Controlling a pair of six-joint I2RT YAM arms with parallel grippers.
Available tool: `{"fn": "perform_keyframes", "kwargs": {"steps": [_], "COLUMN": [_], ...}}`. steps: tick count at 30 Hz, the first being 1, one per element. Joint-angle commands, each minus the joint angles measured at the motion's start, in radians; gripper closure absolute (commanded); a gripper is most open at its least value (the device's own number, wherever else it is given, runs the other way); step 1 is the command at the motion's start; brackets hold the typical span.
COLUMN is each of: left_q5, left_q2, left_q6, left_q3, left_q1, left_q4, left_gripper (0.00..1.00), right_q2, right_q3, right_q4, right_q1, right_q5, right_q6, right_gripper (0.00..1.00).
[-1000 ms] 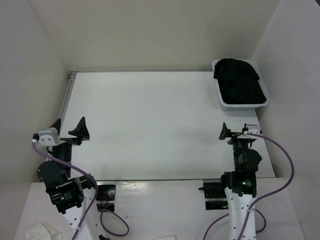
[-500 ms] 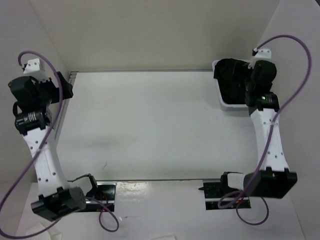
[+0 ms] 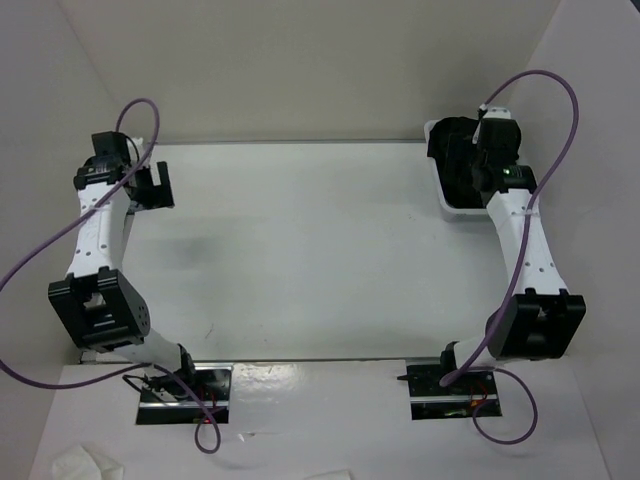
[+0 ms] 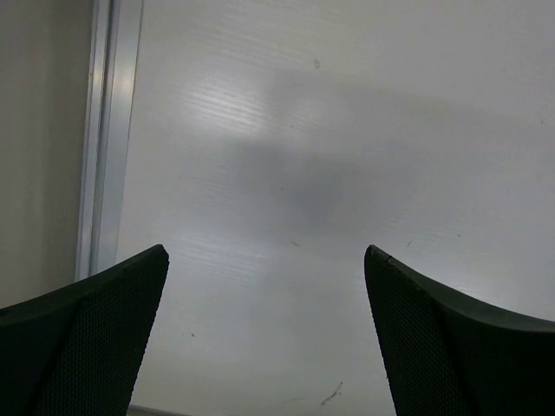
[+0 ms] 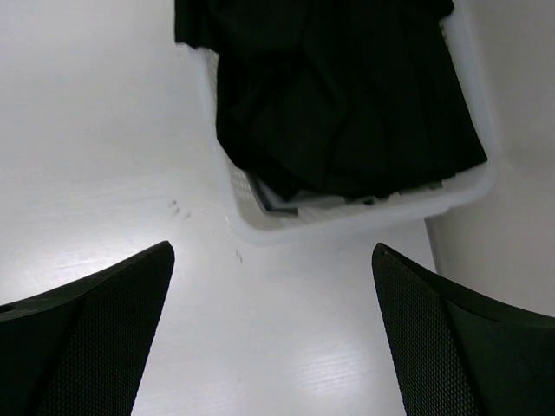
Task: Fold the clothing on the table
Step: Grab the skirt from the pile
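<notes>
The large, flat, matte white rectangular counter (image 3: pixel 300 250), edged by a thin metal rail (image 4: pixel 108 130), fills the middle of the top view. At its upper right corner sits a small white plastic bin (image 5: pixel 347 221) holding crumpled black clothing (image 5: pixel 347 104), part of it draped over the rim. The right claw (image 5: pixel 273 247) hangs spread wide over the bin's near edge, gripping nothing. The left claw (image 4: pixel 264 251), equally wide, hovers over the counter's upper left, near the rail

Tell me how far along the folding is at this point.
Nothing is folded yet. The black clothing lies bunched in the white bin at the far right corner of the table. In hand: nothing; the right gripper hangs open over the bin, the left gripper open over bare tabletop. Left: lift the clothing out, spread it on the table, fold it.
</notes>
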Motion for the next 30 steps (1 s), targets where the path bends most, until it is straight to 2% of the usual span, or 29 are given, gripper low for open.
{"fn": "perform_keyframes", "kwargs": {"steps": [1,3,5,8,11,17,20,24,27,30], "left_q5": [-0.023,-0.046,-0.063,-0.049,-0.049,-0.049,-0.024,0.049,0.063,0.072], "left_q2": [-0.050,-0.108,-0.160,-0.160,-0.130,-0.139,-0.139,-0.125,-0.105,-0.096], "left_q6": [0.102,0.112,0.123,0.132,0.132,0.121,0.121,0.121,0.121,0.121], "left_q3": [-0.015,-0.046,-0.096,-0.106,-0.106,-0.127,-0.149,-0.149,-0.131,-0.120], "left_q1": [-0.087,-0.168,-0.204,-0.236,-0.236,-0.245,-0.245,-0.245,-0.245,-0.245], "left_q4": [0.113,0.176,0.262,0.276,0.238,0.238,0.228,0.210,0.201,0.190], "left_gripper": [0.00,0.00,0.00,0.00,0.00,0.00,0.00,0.00,0.00,0.00], "right_q2": [0.061,0.061,0.061,0.173,0.312,0.518,0.599,0.630,0.657,0.699], "right_q3": [0.111,0.088,0.079,0.209,0.376,0.537,0.579,0.551,0.533,0.595], "right_q4": [-0.005,0.050,0.072,0.005,-0.018,-0.046,-0.060,-0.028,0.009,-0.004], "right_q1": [0.005,0.005,0.005,0.005,0.005,-0.013,-0.040,-0.058,-0.108,-0.167], "right_q5": [-0.063,-0.159,-0.190,-0.223,-0.190,-0.186,-0.235,-0.235,-0.245,-0.259], "right_q6": [0.002,-0.010,-0.047,-0.057,-0.068,-0.077,-0.054,-0.074,-0.085,-0.074], "right_gripper": [0.01,0.01,0.01,0.01,0.01,0.01,0.01,0.01,0.01,0.01]}}
